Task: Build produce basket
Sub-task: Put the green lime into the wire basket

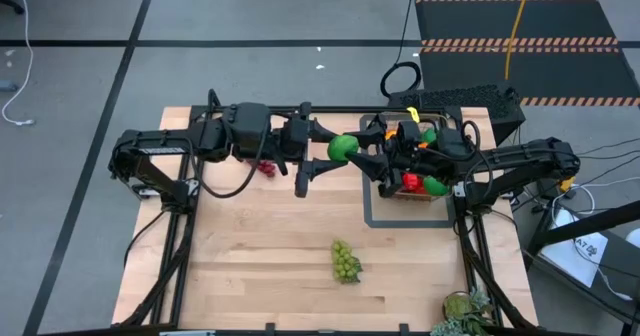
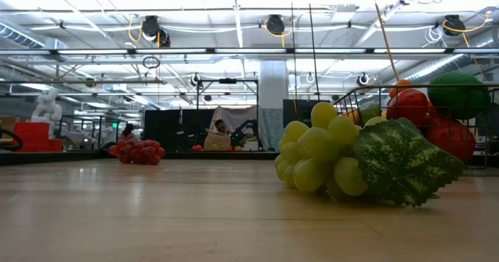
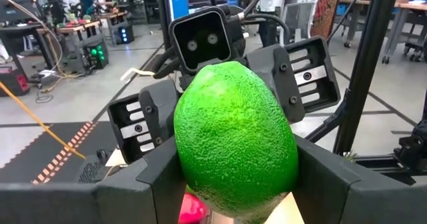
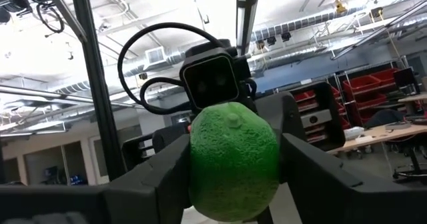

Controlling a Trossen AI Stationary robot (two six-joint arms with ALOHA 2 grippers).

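Inspector: State the lime's position.
Recorder: The bright green lime, pebbled skin, sits raised at centre frame in the high view, just left of the basket.
Inspector: The basket?
Recorder: The dark wire basket, right of centre, holds red, green and orange produce.
Inspector: Loose items?
Recorder: Green grapes lie lower centre; red grapes lie left of centre.

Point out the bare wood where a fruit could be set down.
Free: the wide stretch left of the green grapes, and the strip between them and the tray frame. Crowded: the basket corner, where both end effectors meet at the lime.
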